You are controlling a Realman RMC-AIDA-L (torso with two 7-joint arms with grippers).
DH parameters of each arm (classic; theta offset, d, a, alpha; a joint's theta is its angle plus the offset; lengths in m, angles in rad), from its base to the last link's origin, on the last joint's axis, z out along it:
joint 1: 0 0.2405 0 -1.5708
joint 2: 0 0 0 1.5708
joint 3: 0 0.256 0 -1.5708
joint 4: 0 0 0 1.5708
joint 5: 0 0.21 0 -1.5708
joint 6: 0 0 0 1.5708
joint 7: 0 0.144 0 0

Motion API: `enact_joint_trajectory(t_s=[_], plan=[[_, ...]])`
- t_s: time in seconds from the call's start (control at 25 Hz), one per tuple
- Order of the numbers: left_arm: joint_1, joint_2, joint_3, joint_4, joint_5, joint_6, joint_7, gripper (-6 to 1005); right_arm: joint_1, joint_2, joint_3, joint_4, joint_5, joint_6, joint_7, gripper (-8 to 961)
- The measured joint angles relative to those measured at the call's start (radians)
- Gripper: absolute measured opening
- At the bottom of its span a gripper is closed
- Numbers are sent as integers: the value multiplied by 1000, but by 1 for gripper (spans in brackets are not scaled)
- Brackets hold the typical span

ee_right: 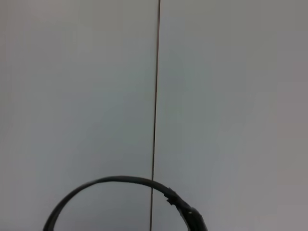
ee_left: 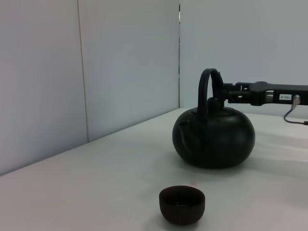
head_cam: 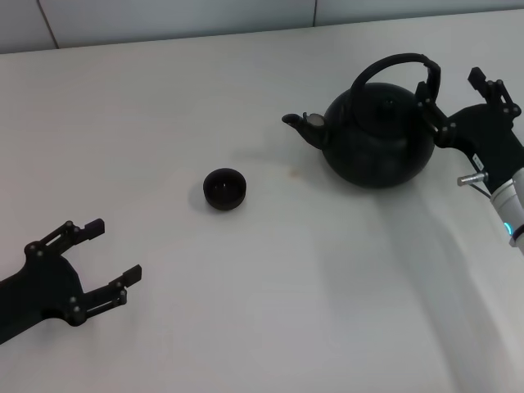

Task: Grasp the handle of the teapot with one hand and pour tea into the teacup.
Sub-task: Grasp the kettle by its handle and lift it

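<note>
The matte-black teapot (head_cam: 378,139) stands upright on the white table at the right, with its spout pointing left toward the teacup. Its arched handle (head_cam: 391,64) loops over the lid. My right gripper (head_cam: 460,83) is open just right of the handle, at handle height. One finger is close to the handle's right end and nothing is held. The left wrist view shows the teapot (ee_left: 214,137), the handle (ee_left: 207,91) and the right gripper (ee_left: 225,94) reaching in beside it. The handle's arc also shows in the right wrist view (ee_right: 120,182). The small dark teacup (head_cam: 224,188) (ee_left: 182,204) stands left of the teapot. My left gripper (head_cam: 113,250) is open and empty at the front left.
The white table (head_cam: 270,311) runs back to a pale grey panelled wall (ee_left: 120,62). The wall's vertical seam (ee_right: 156,96) shows behind the handle.
</note>
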Motion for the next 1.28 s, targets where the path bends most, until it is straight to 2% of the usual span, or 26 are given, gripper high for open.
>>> enact_joint_trajectory(t_s=[1.24,1.28], plan=[[3,-3,-2,0,-1,-4,0,859,18,0,-6,-10,-7,20,2,743],[3,-3,-2,0,-1,-4,0,859,19,0,-6,-9,-8,20,2,700]])
